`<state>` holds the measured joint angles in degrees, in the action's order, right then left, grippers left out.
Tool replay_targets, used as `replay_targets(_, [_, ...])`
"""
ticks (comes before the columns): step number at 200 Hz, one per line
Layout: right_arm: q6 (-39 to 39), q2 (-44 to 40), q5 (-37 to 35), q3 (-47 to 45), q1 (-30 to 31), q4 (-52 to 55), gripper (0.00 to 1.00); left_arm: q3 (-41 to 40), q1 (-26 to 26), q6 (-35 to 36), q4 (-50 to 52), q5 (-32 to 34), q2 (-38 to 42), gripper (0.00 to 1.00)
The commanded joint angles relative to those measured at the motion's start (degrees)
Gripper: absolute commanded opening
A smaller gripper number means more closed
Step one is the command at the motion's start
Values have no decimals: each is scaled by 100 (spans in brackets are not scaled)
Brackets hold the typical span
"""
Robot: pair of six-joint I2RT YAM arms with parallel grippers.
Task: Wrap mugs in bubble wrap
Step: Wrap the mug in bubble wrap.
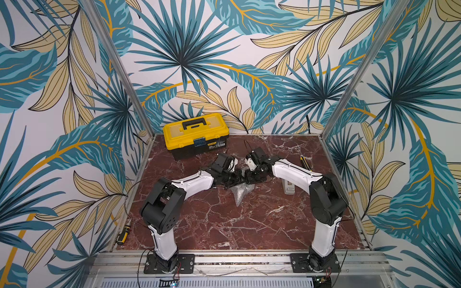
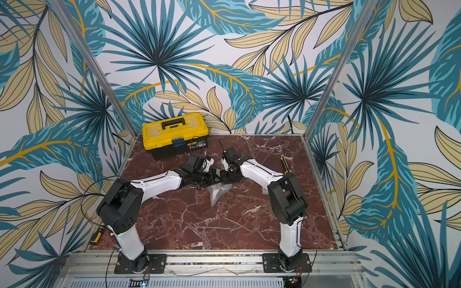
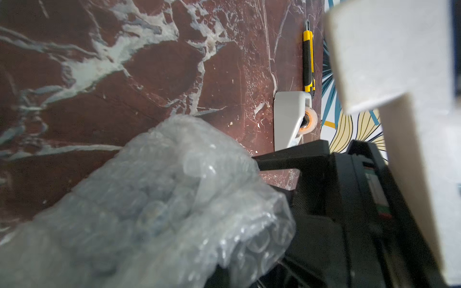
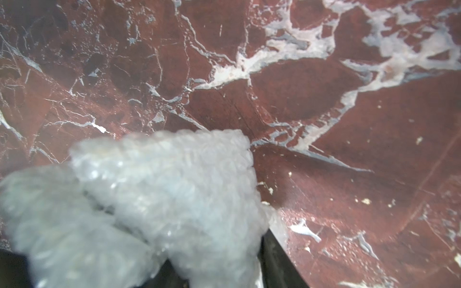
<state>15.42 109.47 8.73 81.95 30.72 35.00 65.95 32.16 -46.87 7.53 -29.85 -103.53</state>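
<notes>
A crumpled bundle of bubble wrap point(image 1: 240, 194) point(image 2: 218, 192) lies at mid-table, right under where both arms meet. My left gripper point(image 1: 235, 180) point(image 2: 212, 178) comes in from the left, shut on the wrap. In the left wrist view the bubble wrap point(image 3: 162, 199) bulges over the jaws and hides them. My right gripper point(image 1: 250, 177) point(image 2: 225, 176) faces it from the right. In the right wrist view the bubble wrap point(image 4: 162, 187) fills the space between the jaws, and one black finger point(image 4: 277, 259) lies against its edge. The grip itself is hidden.
A yellow toolbox point(image 1: 195, 134) point(image 2: 174, 134) stands at the back left. A grey-white tape dispenser point(image 1: 289, 188) point(image 3: 289, 119) and a yellow utility knife point(image 1: 305, 162) point(image 3: 308, 59) lie near the right arm. A screwdriver point(image 1: 124, 234) lies at the table's left edge.
</notes>
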Motion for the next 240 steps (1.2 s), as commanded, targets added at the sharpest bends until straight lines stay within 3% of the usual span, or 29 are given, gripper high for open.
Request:
replay_targets(1, [53, -420, 452, -179, 166, 312, 48, 40, -17, -51, -274, 218, -260, 0])
replay_targets(96, [134, -960, 380, -208, 155, 238, 59, -176, -188, -85, -238, 260, -129, 0])
replay_targets(170, [391, -819, 617, -303, 157, -74, 51, -211, -237, -85, -188, 312, -60, 0])
replay_targets(240, [426, -917, 157, -784, 203, -412, 62, 83, -217, -162, -185, 86, -247, 0])
